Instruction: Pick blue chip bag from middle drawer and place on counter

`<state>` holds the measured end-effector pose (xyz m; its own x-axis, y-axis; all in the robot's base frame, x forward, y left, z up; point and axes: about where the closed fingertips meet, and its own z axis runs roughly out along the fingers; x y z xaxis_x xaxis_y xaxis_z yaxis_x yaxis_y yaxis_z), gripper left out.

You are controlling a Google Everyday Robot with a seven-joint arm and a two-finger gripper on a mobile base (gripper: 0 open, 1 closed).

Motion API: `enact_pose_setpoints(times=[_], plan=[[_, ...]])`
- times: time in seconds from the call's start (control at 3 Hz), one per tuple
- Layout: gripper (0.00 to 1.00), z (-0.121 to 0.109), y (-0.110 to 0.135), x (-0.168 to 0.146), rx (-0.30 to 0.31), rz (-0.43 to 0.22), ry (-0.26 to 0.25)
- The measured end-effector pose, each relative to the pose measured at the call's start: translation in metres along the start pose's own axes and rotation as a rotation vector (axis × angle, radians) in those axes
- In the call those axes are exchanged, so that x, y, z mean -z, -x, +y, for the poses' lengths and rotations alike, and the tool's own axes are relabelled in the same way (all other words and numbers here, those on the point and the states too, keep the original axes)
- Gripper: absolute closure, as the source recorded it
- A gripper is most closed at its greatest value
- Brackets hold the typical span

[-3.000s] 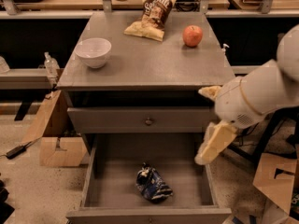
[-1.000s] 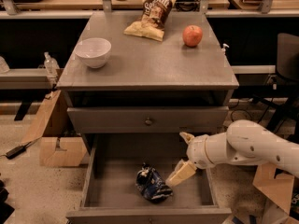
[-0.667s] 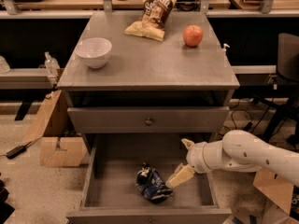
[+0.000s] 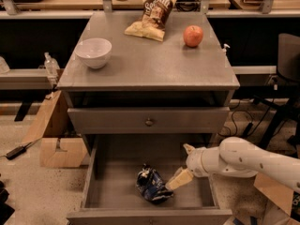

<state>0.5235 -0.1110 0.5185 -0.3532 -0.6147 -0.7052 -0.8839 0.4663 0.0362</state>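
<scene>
The blue chip bag (image 4: 151, 185) lies crumpled on the floor of the pulled-out middle drawer (image 4: 115, 184), near its front middle. My gripper (image 4: 177, 167) reaches into the drawer from the right on a white arm (image 4: 243, 162). Its jaws are open. The lower tan finger (image 4: 179, 178) rests at the bag's right edge; the other fingertip (image 4: 188, 148) points up behind it. Nothing is held. The grey counter (image 4: 150, 62) tops the cabinet above.
On the counter stand a white bowl (image 4: 93, 52), a tan-and-brown chip bag (image 4: 151, 17) and a red apple (image 4: 193, 35). A closed drawer with a knob (image 4: 149, 122) sits above the open one. A cardboard box (image 4: 54, 142) is left of the cabinet, a black chair (image 4: 287, 64) right.
My arm has come down from beside the cabinet into the open drawer and moved left. The lower finger now reaches the bag's right edge. The bag has not moved.
</scene>
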Motion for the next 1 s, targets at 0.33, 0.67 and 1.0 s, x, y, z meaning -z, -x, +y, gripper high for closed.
enact_pose_setpoints(times=[0.33,0.67,1.0], plan=[[0.0,0.003,-0.012,-0.04,-0.026,0.042,0.018],[0.0,-0.002,-0.03,-0.087,-0.067,0.072,0.042],[0.0,-0.007,-0.048,-0.124,-0.112,0.097,0.059]])
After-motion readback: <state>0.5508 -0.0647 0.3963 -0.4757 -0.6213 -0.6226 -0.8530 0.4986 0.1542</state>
